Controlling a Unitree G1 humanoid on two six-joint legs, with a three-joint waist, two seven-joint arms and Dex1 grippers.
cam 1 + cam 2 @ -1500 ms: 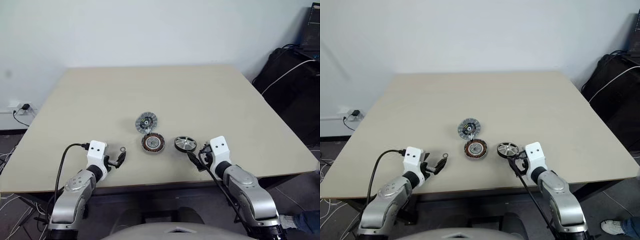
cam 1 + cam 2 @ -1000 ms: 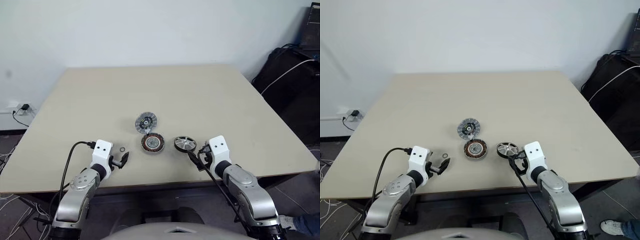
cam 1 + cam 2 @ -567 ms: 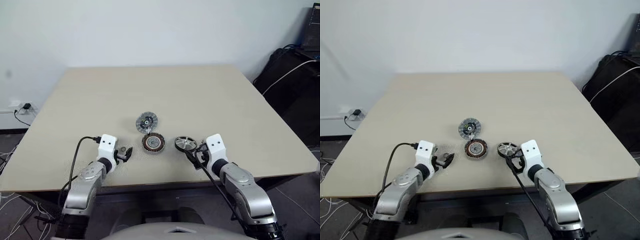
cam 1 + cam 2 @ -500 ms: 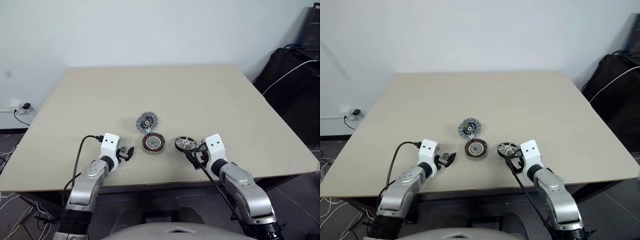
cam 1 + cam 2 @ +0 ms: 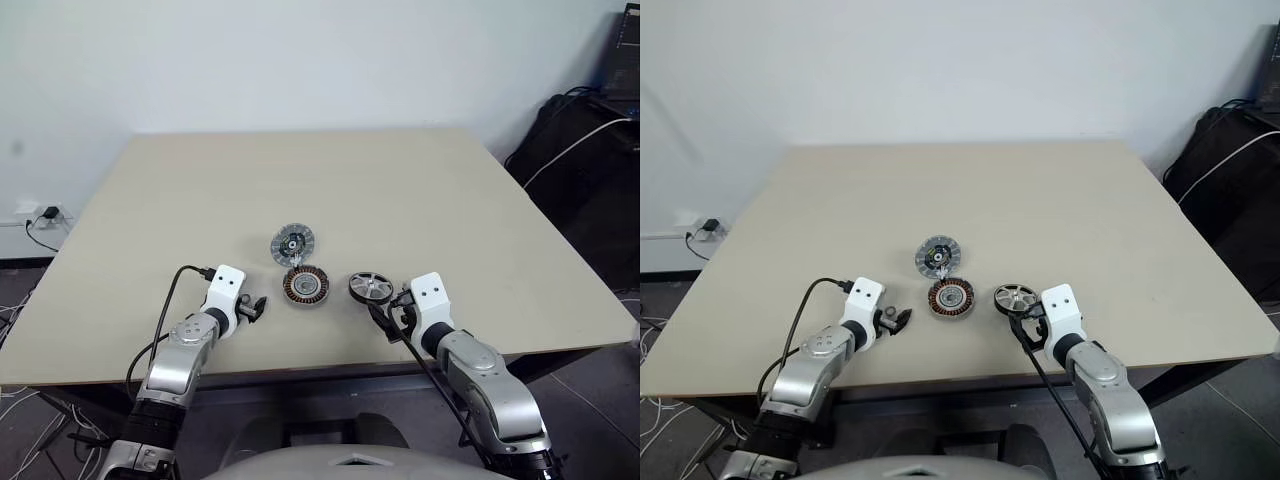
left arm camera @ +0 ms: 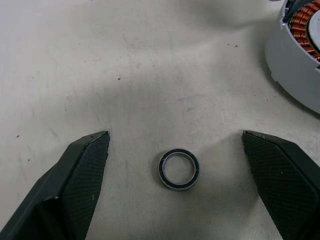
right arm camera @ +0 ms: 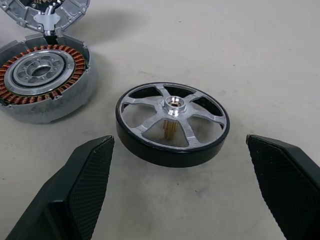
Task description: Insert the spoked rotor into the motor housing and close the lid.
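Beige table (image 5: pixel 420 190): holds three motor parts in a cluster near its front middle, plus a small ring.
Rotor (image 7: pixel 172 122): black rim, silver spokes and hub, lying flat on the table just right of the housing, apart from it; it sits between the right gripper's spread fingers, touching neither.
Housing (image 7: pixel 44 81): round, copper windings around a pale centre, lying flat in the middle of the cluster, open on top.
Lid (image 5: pixel 292 242): silver-grey ribbed disc with a dark centre, just behind the housing, its edge right against the housing's rim.
Ring (image 6: pixel 179 169): small dark-edged ring, flat on the table left of the housing, between the left fingers, touching neither.
Left gripper (image 6: pixel 175 185): low over the table, fingers spread wide, holding nothing.
Right gripper (image 7: pixel 185 185): low over the table, just in front of the rotor, fingers spread wide, holding nothing.
Cables (image 5: pixel 575 150): dark bundle off the table's right side.
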